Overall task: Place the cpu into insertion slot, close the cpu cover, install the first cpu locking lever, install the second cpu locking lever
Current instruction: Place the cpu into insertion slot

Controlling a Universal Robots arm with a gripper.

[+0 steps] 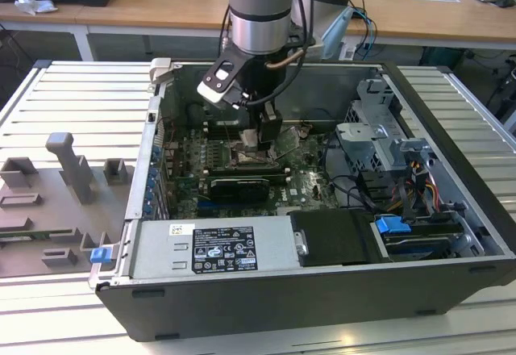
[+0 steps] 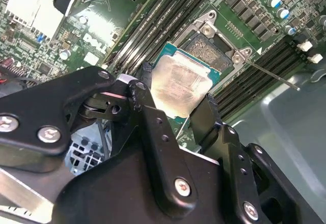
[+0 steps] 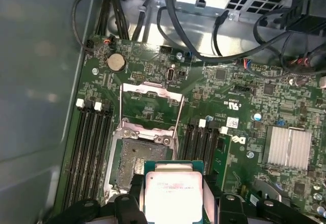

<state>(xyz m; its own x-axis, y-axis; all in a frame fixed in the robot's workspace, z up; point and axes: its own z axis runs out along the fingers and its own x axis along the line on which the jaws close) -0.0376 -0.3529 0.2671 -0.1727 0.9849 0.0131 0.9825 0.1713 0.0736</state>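
Second wrist view: the gripper (image 2: 174, 98) was clenched on the cpu (image 2: 181, 81), with one black finger (image 2: 153, 127) on each of two opposite edges and the pale metal face up and uncovered.

First wrist view: we saw the chip held above the green board (image 3: 229, 81). It overlapped one side of the insertion slot (image 3: 135, 158) but was not seated, and most of the dark pin field lay exposed. How high it hung we could not tell. The cpu cover (image 3: 153, 88) stood swung open on the side of the slot away from the chip, clear of it. Memory slots (image 3: 91, 147) ran along both flanks of the slot.

Exterior view: the arm (image 1: 258, 8) reached down into the open computer case (image 1: 322, 311).

Handling, our judgement:
- We took the chip to be light, thin and rigid with no give, so a modest squeeze should have sufficed.
- The smooth face and narrow edges probably slip easily if tilted.
- The underside contacts and the socket pins we took to be fragile.
- The edge grip, as held, seemed the right purchase, never the faces, and we judged the chip should be kept level.
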